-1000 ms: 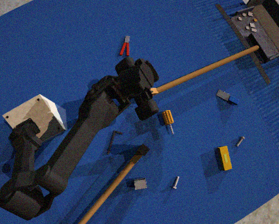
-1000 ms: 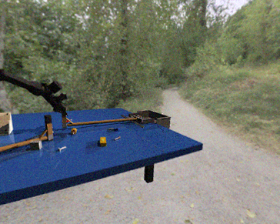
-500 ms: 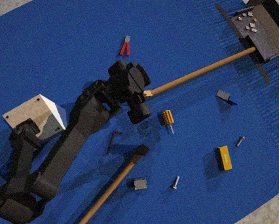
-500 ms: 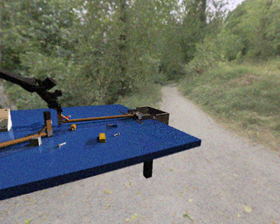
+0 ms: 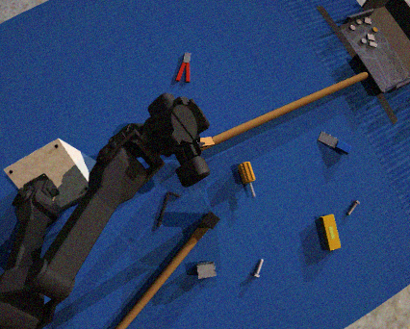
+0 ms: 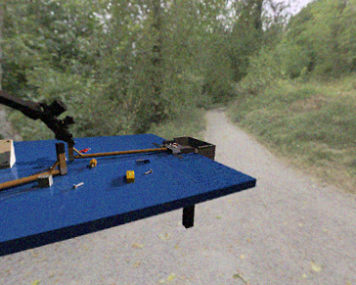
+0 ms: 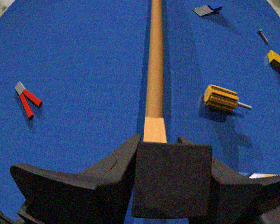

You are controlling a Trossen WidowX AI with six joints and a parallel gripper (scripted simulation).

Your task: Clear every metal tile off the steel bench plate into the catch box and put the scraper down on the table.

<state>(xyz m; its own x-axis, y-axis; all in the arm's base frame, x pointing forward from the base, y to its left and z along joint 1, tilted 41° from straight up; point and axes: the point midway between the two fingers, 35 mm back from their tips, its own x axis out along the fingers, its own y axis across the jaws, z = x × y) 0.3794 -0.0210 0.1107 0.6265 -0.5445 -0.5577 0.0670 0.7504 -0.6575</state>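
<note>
My gripper (image 5: 204, 142) (image 6: 71, 147) (image 7: 159, 141) is shut on the near end of the long scraper (image 5: 289, 110) (image 6: 122, 152) (image 7: 156, 65). A dark block at that end fills the space between the fingers in the wrist view. The wooden handle runs toward the steel bench plate (image 5: 382, 64), and its far tip is at the plate's near edge; the blade is hard to make out in dark shadow. Several small metal tiles (image 5: 370, 37) (image 6: 173, 145), pale and one yellowish, lie on the plate. The catch box (image 6: 208, 151) is at the far end; its contents are hidden.
A second wooden-handled tool (image 5: 164, 276) (image 6: 18, 183) lies nearer the arm's base. Red pliers (image 5: 182, 69) (image 7: 29, 101), a yellow screwdriver (image 5: 246, 172) (image 7: 221, 98), a hex key (image 5: 165, 210), a yellow block (image 5: 331, 232) (image 6: 130, 175), a grey block (image 5: 206, 270), a blue-handled tool (image 5: 328, 139) and bolts (image 5: 259, 267) lie about.
</note>
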